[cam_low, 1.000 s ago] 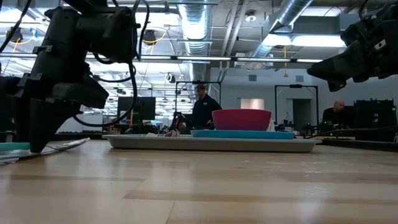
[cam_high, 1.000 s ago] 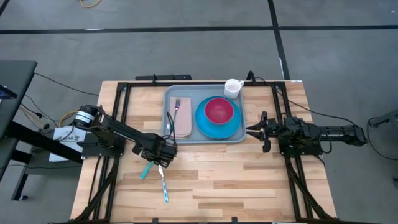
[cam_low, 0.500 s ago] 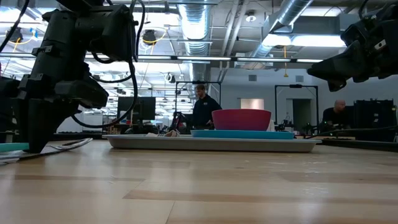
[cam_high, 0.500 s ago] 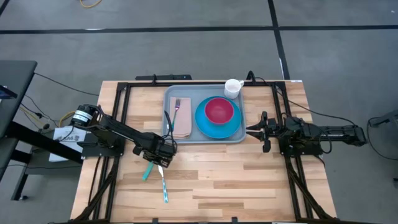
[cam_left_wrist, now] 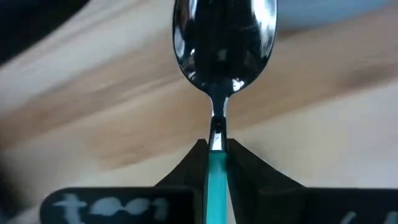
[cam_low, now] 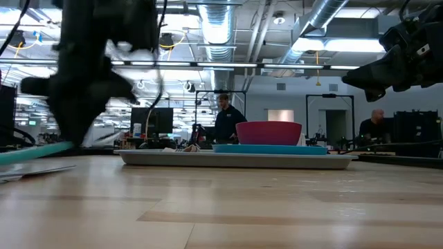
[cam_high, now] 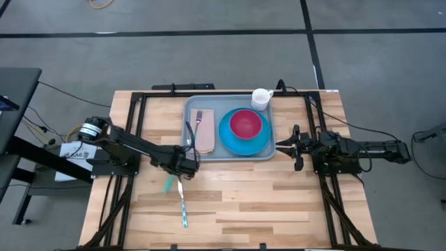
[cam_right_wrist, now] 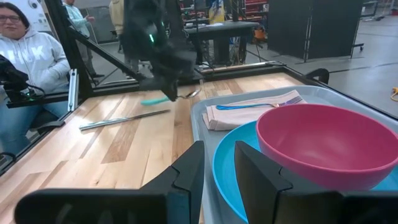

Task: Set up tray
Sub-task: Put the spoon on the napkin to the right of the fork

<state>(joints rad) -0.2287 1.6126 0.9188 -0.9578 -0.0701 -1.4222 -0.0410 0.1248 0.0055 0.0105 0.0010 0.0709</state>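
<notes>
The grey-blue tray (cam_high: 189, 150) lies at the table's far middle. On it are a blue plate (cam_high: 259, 145) with a red bowl (cam_high: 245, 124), and a napkin (cam_high: 206, 139) with a fork (cam_high: 198, 118) on top. A white cup (cam_high: 261, 97) stands at the tray's far right corner. My left gripper (cam_high: 185, 166), just near-left of the tray, is shut on a teal-handled spoon (cam_left_wrist: 224, 43). A knife (cam_high: 182, 207) lies on the wood nearer the front. My right gripper (cam_high: 281, 145) waits open at the tray's right edge. My left gripper pinches the spoon's teal handle (cam_left_wrist: 216, 167) between its two fingers (cam_left_wrist: 191, 167), right where the handle meets the metal neck. The metal bowl sticks out ahead of the fingertips, and the handle's free end (cam_high: 168, 185) trails toward the near left. The spoon hangs just clear of the wood.
Black frame rails (cam_high: 136, 139) run along the table's left and right sides. Bare wood (cam_high: 265, 202) stretches across the near half. People show in the room beyond, one seated (cam_right_wrist: 28, 50) past the table's edge.
My left gripper has shut on the spoon's handle and has risen a little, going toward the tray's near-left corner. The spoon has come up off the wood with it. The knife has stayed where it lay.
</notes>
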